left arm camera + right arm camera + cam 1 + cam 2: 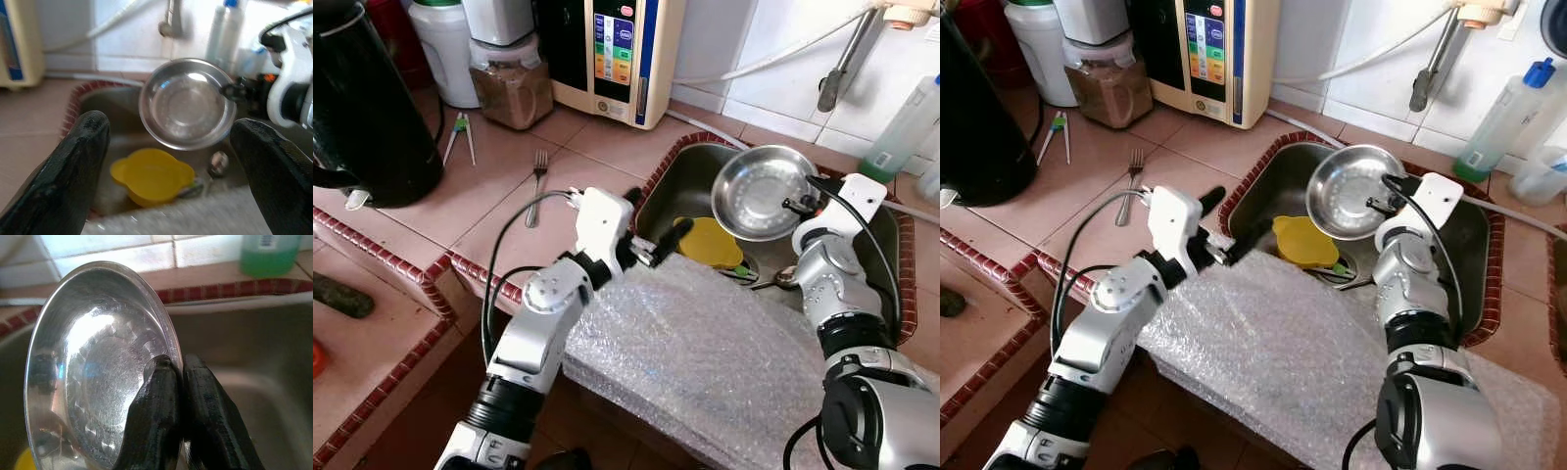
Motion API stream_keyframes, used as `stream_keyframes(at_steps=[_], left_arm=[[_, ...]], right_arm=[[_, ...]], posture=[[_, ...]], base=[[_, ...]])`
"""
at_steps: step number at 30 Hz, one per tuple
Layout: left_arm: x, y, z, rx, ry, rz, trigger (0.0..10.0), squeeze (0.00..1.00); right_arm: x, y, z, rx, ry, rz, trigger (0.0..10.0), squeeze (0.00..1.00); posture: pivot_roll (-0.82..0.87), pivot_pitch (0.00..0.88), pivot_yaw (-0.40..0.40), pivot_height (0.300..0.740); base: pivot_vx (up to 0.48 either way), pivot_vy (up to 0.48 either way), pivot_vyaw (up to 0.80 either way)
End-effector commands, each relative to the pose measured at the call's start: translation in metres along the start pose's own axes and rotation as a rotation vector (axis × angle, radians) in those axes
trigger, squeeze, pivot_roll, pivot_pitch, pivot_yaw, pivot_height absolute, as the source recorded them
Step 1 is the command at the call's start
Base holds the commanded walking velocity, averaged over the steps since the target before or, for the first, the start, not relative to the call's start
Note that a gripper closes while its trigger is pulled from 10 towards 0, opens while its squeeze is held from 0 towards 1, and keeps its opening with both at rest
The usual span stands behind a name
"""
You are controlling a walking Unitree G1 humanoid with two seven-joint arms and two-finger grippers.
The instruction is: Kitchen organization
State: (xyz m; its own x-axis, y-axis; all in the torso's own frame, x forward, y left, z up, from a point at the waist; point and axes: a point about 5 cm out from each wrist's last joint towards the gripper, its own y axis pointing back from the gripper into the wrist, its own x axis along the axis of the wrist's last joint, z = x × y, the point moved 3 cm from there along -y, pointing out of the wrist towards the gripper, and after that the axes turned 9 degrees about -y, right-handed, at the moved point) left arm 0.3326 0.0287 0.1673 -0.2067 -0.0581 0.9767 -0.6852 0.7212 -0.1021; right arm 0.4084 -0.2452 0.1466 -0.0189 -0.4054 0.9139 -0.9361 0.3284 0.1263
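So the right end effector has its two black fingers pinched on the rim of a steel bowl, holding it tilted up over the sink with the open side facing roughly toward 9 o'clock. One finger sits inside the bowl and one outside, right at the edge. The left end effector is spread wide with nothing between its fingers, hanging over the near left edge of the sink, pointed toward the bowl. Down in the sink, at about 7 o'clock from the bowl, there's a yellow plastic container, and a spoon lies just beside it near the drain. A sheet of bubble wrap covers the desk edge right in front of the sink, under both arms. Off at 9 o'clock on the tiled desk a fork lies by itself, well apart from the sink. At 12 o'clock from the sink there's the tap, and a bottle with green liquid stands at around 2 o'clock on the back ledge.
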Motion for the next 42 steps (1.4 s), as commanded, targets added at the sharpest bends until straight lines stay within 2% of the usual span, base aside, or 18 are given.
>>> stream_keyframes(at_steps=[1,4,7,10,11,12,13,14,15,22,26,35,38,40,42], left_arm=[[-0.009,0.001,0.006,-0.037,-0.018,-0.049,10.0,1.0],[-0.015,0.001,0.01,-0.054,-0.028,-0.078,10.0,1.0],[-0.017,0.001,0.013,-0.073,-0.046,-0.089,10.0,1.0],[-0.019,0.001,0.014,-0.074,-0.052,-0.104,10.0,1.0],[-0.02,0.0,0.014,-0.078,-0.058,-0.109,10.0,1.0],[-0.02,0.0,0.014,-0.079,-0.064,-0.108,10.0,1.0],[-0.02,-0.001,0.014,-0.08,-0.067,-0.107,10.0,1.0],[-0.02,-0.002,0.014,-0.08,-0.069,-0.106,10.0,1.0],[-0.02,-0.002,0.015,-0.081,-0.069,-0.106,10.0,1.0],[-0.019,-0.007,0.016,-0.085,-0.071,-0.104,10.0,1.0],[-0.015,-0.012,0.017,-0.091,-0.081,-0.093,10.0,1.0],[-0.015,-0.015,0.014,-0.083,-0.104,-0.092,10.0,1.0],[-0.016,-0.014,0.013,-0.084,-0.112,-0.103,10.0,1.0],[-0.017,-0.014,0.013,-0.084,-0.118,-0.103,10.0,1.0],[-0.016,-0.014,0.012,-0.082,-0.119,-0.102,10.0,1.0]], right_arm=[[0.002,-0.002,0.016,-0.068,0.072,-0.011,0.0,0.0],[-0.008,-0.001,0.029,-0.107,0.107,-0.072,0.0,0.0],[-0.015,0.001,0.036,-0.135,0.114,-0.104,0.0,0.0],[-0.021,0.002,0.041,-0.146,0.159,-0.143,0.0,0.0],[-0.022,0.002,0.041,-0.14,0.167,-0.14,1.1,0.0],[-0.021,0.002,0.041,-0.131,0.174,-0.137,3.8,0.0],[-0.022,0.002,0.041,-0.13,0.181,-0.137,7.3,0.35],[-0.022,0.002,0.041,-0.131,0.185,-0.138,7.3,0.35],[-0.022,0.002,0.041,-0.128,0.171,-0.142,10.0,1.0],[-0.027,0.004,0.042,-0.129,0.145,-0.158,10.0,1.0],[-0.031,0.004,0.035,-0.105,0.14,-0.173,10.0,1.0],[-0.021,0.001,0.027,-0.037,0.199,-0.149,10.0,1.0],[-0.028,0.002,0.029,-0.024,0.252,-0.196,10.0,1.0],[-0.031,0.003,0.022,0.053,0.413,-0.198,10.0,1.0],[-0.029,0.003,0.016,0.102,0.509,-0.166,10.0,1.0]], posture=[[-0.04,0.096,-0.028,0.74],[-0.04,0.095,-0.03,0.74],[-0.04,0.095,-0.031,0.74],[-0.04,0.095,-0.031,0.74],[-0.04,0.095,-0.033,0.74],[-0.05,0.095,-0.033,0.74],[-0.05,0.094,-0.033,0.74],[-0.05,0.094,-0.033,0.74],[-0.05,0.095,-0.034,0.74],[-0.06,0.093,-0.042,0.74],[-0.06,0.091,-0.045,0.74],[-0.07,0.086,-0.045,0.74],[-0.07,0.085,-0.044,0.74],[-0.07,0.085,-0.043,0.74],[-0.07,0.086,-0.041,0.74]], base=[[0.0,0.0,0.0],[0.0,0.0,0.0],[0.0,0.0,0.0],[0.0,0.0,0.0],[0.0,0.0,0.0],[0.0,0.0,0.0],[0.0,0.0,0.0],[0.0,0.0,0.0],[0.0,0.0,0.0],[0.0,0.0,0.0],[0.0,0.0,0.0],[0.0,0.0,0.0],[0.0,0.0,0.0],[0.0,0.0,0.0],[0.0,0.0,0.0]])
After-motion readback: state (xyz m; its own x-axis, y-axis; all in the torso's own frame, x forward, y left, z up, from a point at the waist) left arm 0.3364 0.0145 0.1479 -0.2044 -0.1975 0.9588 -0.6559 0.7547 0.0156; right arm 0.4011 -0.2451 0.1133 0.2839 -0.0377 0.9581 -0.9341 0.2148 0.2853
